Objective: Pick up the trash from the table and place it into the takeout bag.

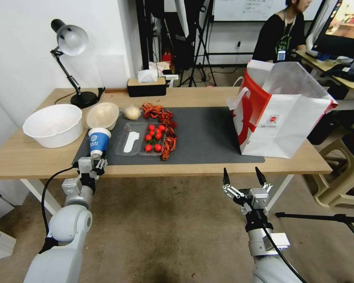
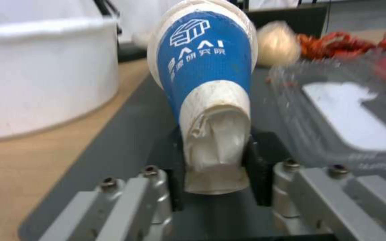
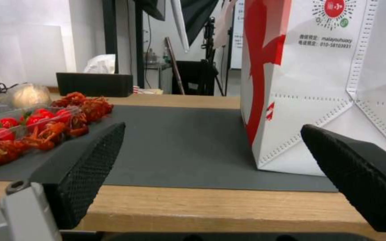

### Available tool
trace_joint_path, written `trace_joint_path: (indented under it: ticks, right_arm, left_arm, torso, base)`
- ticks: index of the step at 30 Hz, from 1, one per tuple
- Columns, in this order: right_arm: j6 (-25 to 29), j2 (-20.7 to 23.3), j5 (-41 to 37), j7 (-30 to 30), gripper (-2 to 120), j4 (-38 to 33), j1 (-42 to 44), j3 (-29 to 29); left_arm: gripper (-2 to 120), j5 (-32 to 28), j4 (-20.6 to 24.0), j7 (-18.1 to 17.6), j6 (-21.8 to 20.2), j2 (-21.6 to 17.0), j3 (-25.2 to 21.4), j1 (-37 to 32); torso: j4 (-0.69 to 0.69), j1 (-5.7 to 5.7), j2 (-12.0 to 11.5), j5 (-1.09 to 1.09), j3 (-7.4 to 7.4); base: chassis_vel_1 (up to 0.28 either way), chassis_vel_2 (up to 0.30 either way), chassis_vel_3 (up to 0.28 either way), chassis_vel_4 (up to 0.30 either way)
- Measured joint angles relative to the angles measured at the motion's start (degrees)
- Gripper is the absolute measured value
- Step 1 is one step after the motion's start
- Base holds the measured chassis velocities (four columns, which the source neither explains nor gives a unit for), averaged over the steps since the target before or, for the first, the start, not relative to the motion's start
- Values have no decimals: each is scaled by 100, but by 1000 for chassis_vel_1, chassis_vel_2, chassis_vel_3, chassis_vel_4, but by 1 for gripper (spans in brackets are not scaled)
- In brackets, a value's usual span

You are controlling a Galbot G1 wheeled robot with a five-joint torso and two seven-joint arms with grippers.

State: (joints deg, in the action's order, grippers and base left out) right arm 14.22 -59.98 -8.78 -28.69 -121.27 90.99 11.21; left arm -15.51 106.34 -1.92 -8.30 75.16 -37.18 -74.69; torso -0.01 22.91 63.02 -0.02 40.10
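On the worktop [image 1: 35, 163] lies a mat [image 1: 208, 137]. The takeout bag [image 1: 279, 114] stands on the mat's right end. At the left end is a paper cup [image 1: 98, 141], held in the left hand [image 1: 93, 162]. A tray [image 1: 139, 139] lies right of the cup, a bowl [image 1: 53, 125] left of it.

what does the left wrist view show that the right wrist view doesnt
Left wrist view alone: the left gripper shut on the crumpled base of the blue paper cup, with the white tub beside it.

Right wrist view alone: the right gripper, open, short of the table edge, facing the takeout bag.

Both: the grey mat, the pale wrapped ball, and the red food scraps.
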Motion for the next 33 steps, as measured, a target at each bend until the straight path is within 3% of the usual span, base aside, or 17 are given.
trace_joint_path:
  ticks: [2, 8, 12, 16, 22, 24, 26, 31, 33]
  right_arm:
    - [0, -10, 0, -1, 99, -2, 3, -1]
    - [-2, -28, 6, -3, 99, -8, 0, -2]
    - [-4, -33, 12, -3, 99, -17, -9, -8]
    - [-9, -42, 26, -2, 99, -32, -11, -41]
    - [-17, -50, 49, 2, 99, -43, -8, -68]
    - [-20, -51, 55, 3, 99, -43, -5, -69]
    - [-38, -52, 77, 3, 99, -44, 4, -59]
    - [-68, -53, 109, -1, 99, -48, 6, -27]
    - [-97, -48, 130, -10, 99, -54, 11, -15]
  left_arm:
    - [17, 72, 155, 62, 101, -19, -32, -78]
    - [4, 100, 636, 111, 133, -103, -69, -313]
    - [4, -88, 967, 162, 151, -216, -14, -327]
    - [4, -679, 1292, 289, 246, -554, 285, -109]
    - [4, -1732, 1146, 738, 516, -1271, 1016, 597]
    - [4, -1851, 1098, 818, 554, -1354, 1129, 710]
    - [4, -2259, 900, 1122, 678, -1665, 1616, 1197]
    - [4, -2608, 713, 1259, 718, -1917, 2123, 1820]
    - [4, -2972, 504, 1304, 726, -2045, 2606, 2481]
  torso:
    - [1, 0, 0, 3, 0]
    - [2, 0, 1, 2, 0]
    - [1, 0, 1, 3, 0]
    - [0, 0, 1, 4, 0]
    - [1, 0, 1, 1, 1]
    - [0, 0, 1, 1, 1]
    - [0, 0, 1, 0, 1]
    - [1, 1, 0, 2, 1]
    - [0, 1, 1, 3, 1]
  base:
    - [0, 0, 0, 0]
    - [0, 0, 0, 0]
    - [0, 0, 0, 0]
    - [0, 0, 0, 0]
    - [0, 0, 0, 0]
    - [0, 0, 0, 0]
    - [0, 0, 0, 0]
    - [0, 0, 0, 0]
    - [0, 0, 0, 0]
